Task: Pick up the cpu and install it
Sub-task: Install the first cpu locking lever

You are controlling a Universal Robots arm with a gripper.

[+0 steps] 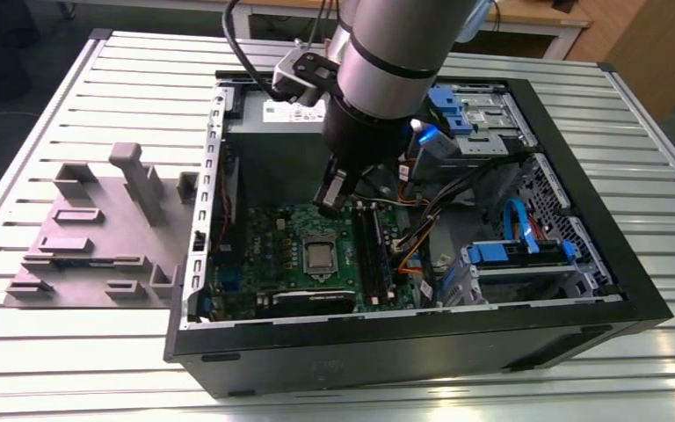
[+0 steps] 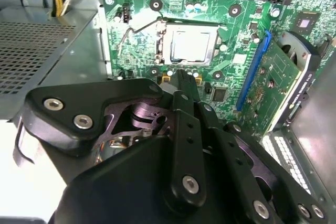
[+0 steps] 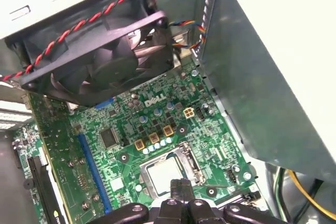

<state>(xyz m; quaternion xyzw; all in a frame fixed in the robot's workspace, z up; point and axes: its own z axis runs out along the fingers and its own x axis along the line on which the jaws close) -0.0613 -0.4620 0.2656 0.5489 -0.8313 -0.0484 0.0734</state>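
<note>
The cpu (image 2: 190, 44) is a silvery square lying flat in the socket on the green motherboard (image 2: 136, 66), inside the open computer case (image 1: 431, 343). In the exterior view the cpu (image 1: 316, 255) sits mid-board, and my gripper (image 1: 330, 200) hangs just above and behind it. In both wrist views my black fingertips (image 2: 185, 77) are pressed together, with nothing between them that I can see. They hover above the socket's edge, apart from the cpu (image 3: 164, 174). A shiny metal frame (image 3: 191, 163) surrounds the chip.
A black case fan (image 3: 100, 61) with red-black wires stands close beside the socket. Long black memory sticks (image 1: 369, 251) and a card with a blue slot (image 2: 257, 72) flank it. A grey slotted fixture (image 1: 103, 237) sits on the table at the exterior view's left.
</note>
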